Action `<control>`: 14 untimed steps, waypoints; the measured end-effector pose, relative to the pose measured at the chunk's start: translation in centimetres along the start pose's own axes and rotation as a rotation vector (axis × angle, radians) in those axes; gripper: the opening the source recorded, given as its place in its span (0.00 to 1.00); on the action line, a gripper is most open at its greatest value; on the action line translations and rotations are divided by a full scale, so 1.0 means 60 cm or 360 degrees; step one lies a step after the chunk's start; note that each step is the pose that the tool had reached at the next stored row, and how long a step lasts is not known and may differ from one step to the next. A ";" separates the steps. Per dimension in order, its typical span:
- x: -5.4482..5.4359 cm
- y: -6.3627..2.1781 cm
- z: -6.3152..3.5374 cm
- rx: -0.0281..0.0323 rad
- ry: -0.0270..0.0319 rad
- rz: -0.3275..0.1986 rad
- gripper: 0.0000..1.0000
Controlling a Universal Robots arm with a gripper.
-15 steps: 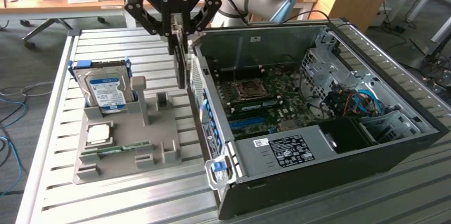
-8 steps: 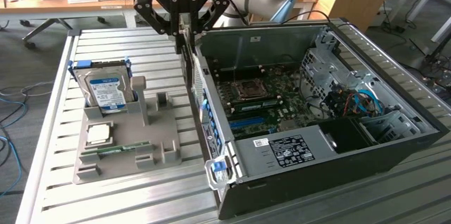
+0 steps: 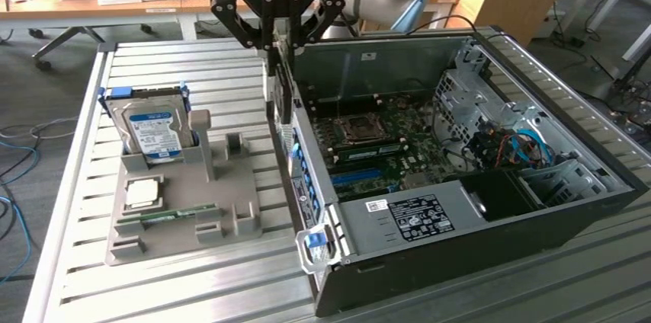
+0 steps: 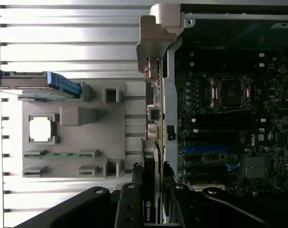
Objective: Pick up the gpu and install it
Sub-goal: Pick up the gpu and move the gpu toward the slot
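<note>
Collision is the worry in the exterior view: the end effector [image 3: 277, 37] pinches the gpu [image 3: 276, 85] edge-on over the computer case [image 3: 458, 277] wall, which a descent could clip. Wrist view: the gpu hangs beside that wall, apart from the blue slot [image 4: 205, 148], risking a misseat

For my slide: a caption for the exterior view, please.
Gripper holds the gpu upright at the open case's edge.

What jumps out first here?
The gripper, shut on the gpu, hangs at the open computer case's wall on the exterior view's left. The case takes up the exterior view's right. Left of it, a grey tray holds an upright hard drive.
</note>
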State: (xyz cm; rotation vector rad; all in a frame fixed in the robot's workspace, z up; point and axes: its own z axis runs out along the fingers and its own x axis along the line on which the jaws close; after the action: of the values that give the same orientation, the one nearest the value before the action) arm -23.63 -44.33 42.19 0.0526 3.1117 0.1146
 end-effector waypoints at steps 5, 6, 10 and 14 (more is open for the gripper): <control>-0.015 0.001 0.000 0.00001 0.00001 0.0000 0.27; -0.017 0.001 0.000 0.00001 0.00001 0.0000 0.27; -0.035 0.003 0.001 0.00002 0.00002 0.0000 0.27; -0.047 0.004 0.001 0.00000 0.00002 0.0000 0.27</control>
State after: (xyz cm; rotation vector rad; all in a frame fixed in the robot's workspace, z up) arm -20.83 -44.19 42.19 0.0525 3.1118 0.1146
